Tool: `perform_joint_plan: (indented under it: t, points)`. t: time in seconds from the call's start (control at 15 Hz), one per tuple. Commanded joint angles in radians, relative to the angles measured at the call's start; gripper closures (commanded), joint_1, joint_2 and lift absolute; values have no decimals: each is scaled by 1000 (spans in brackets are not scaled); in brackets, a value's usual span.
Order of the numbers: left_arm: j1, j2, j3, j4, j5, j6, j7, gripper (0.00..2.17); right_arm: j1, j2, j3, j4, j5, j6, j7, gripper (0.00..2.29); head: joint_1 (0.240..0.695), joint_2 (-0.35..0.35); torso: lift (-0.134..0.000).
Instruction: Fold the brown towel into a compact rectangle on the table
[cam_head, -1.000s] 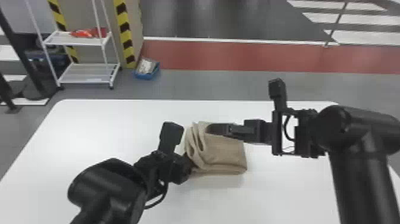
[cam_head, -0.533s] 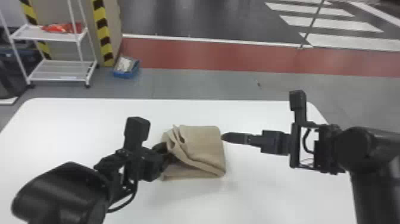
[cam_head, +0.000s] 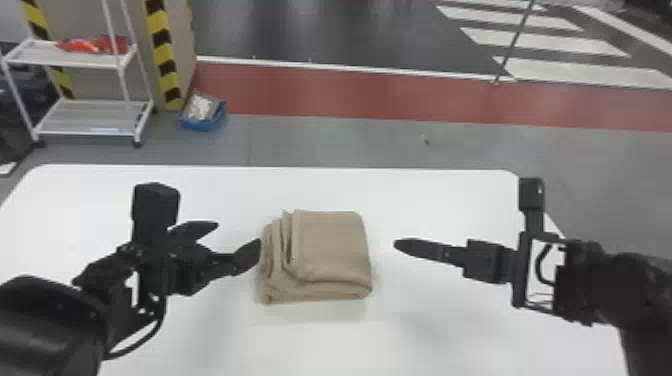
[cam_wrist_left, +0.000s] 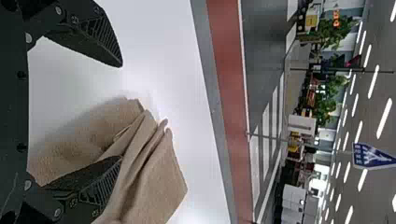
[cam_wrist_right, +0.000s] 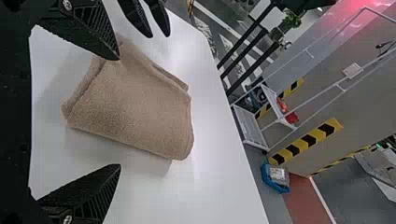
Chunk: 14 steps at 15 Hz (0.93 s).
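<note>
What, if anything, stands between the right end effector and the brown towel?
Nothing visible does. In the head view, a stretch of white table separates the right end effector, open, from the brown towel. The left end effector is on the towel's opposite side, outside that gap.

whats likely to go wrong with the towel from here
The towel could snag: one finger of the open left gripper is right by its layered left side, so a careless move might drag some layers loose.

The folds might also relax, since neither gripper, the right one open too, is clamping them.

And the staggered left layers may leave the rectangle uneven.
</note>
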Motion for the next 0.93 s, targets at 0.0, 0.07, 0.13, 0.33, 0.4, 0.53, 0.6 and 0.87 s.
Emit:
perform_joint_plan:
  t: [0.0, 0.07, 0.13, 0.33, 0.4, 0.53, 0.6, 0.87]
  points:
    - [42, 30, 86, -29, 3, -40, 1, 87, 57, 0, -10, -41, -4, -42, 21, 66, 695, -135, -124]
    - [54, 43, 115, -29, 4, -89, 1, 87, 87, 0, -11, -49, -13, -79, 43, 66, 695, -103, -124]
    - [65, 47, 144, -23, 10, -125, 1, 87, 113, 0, -13, -53, -24, -113, 53, 66, 695, -86, -124]
    - [64, 52, 181, 6, 37, -175, 1, 87, 157, 4, -16, -83, -25, -113, 90, 677, 695, -31, -124]
    - [59, 52, 186, 16, 41, -181, 1, 87, 166, 6, -10, -101, -20, -101, 92, 1285, 695, -16, -124]
    - [48, 52, 190, 39, 47, -187, -6, 87, 189, 12, 16, -124, -7, -67, 98, 1838, 695, 11, -124]
    - [42, 50, 187, 51, 47, -196, -8, 87, 203, 15, 29, -144, 1, -70, 98, 1841, 695, 18, -124]
    - [31, 50, 196, 91, 83, -221, -19, 87, 222, 21, 65, -132, 55, -85, 96, 1851, 695, 51, -124]
